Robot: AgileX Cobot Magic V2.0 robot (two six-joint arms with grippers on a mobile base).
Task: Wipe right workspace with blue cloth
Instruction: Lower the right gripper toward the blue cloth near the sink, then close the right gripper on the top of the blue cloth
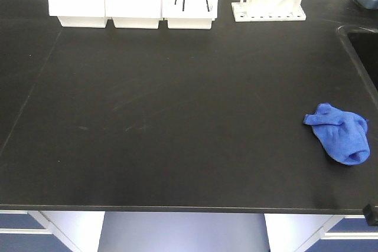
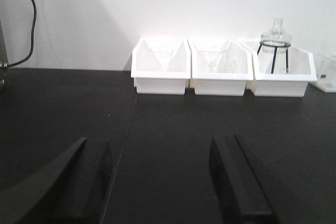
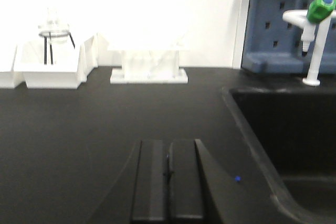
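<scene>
Matte black benchtop, white wall, blue cloth

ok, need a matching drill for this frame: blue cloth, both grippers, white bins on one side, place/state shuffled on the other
Things
1. crumpled royal-blue fabric cloth
2. left gripper
3. right gripper
4. three white plastic bins

Place or state
a. fingers closed together
b. in a row along the far edge
c. fingers spread, nothing between them
d. lying loose on the right side of the matte black benchtop

Pairs: 1-d, 2-c, 3-a, 4-b
</scene>
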